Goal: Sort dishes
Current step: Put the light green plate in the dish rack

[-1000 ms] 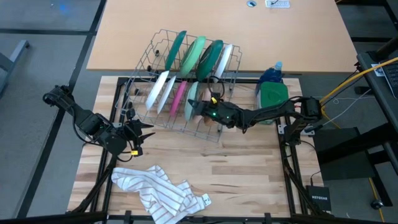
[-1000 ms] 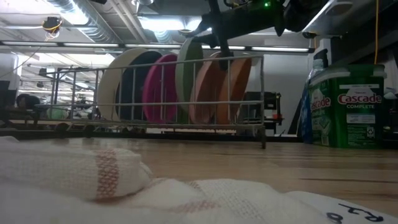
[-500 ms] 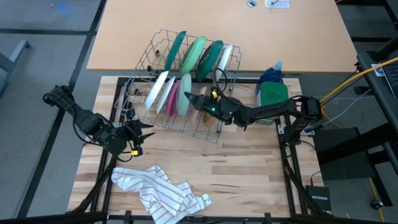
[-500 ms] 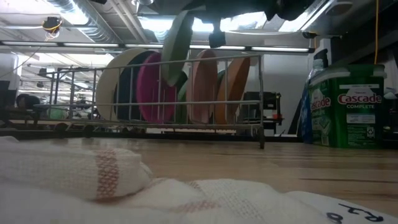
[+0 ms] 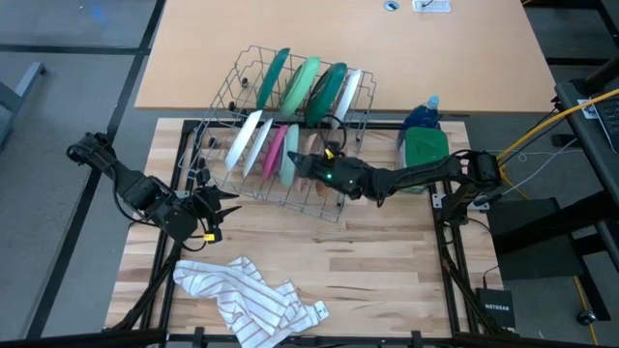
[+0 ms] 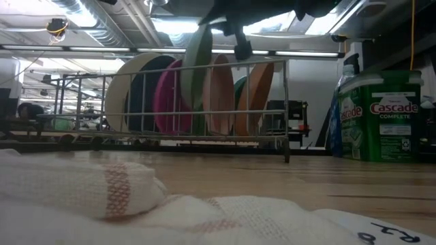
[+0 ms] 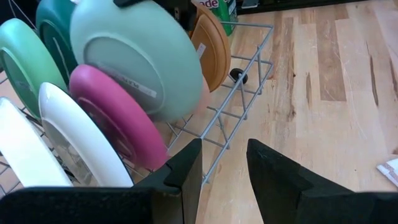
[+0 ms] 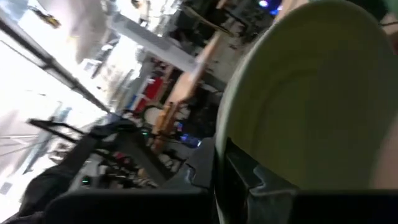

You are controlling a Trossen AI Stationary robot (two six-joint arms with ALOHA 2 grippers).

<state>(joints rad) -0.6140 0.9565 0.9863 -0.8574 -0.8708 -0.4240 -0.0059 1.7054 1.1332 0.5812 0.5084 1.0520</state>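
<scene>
A wire dish rack (image 5: 227, 92) stands at the table's far middle with dishes on edge in two rows. My right gripper (image 5: 308, 164) reaches in from the right and is shut on a light green plate (image 7: 137, 56). That plate stands higher than the pink plate (image 7: 115, 115) and the tan plate (image 7: 211, 46) on either side of it. White plates (image 7: 62, 134) stand left of the pink one. My left gripper (image 7: 224, 165) waits open near the rack's left front corner, with nothing between its fingers. My right gripper pinches the light green plate's rim (image 8: 231, 127) between its two fingers, at the plate's upper edge. The fingers come in about level from the table's right. The plate stands on edge, nearly upright, raised above its neighbours, its lower edge still down between them.
A white striped cloth (image 5: 251, 300) lies crumpled at the near left. A green-lidded detergent tub (image 5: 424, 150) and a blue bottle (image 5: 423, 114) stand right of the rack. Bare wood lies in front of the rack.
My right gripper has risen and gone a little toward the table's left, drawing the light green plate up from its slot in the rack. The plate tipped leftward as it rose and now stands nearly upright again, next to the pink plate.
</scene>
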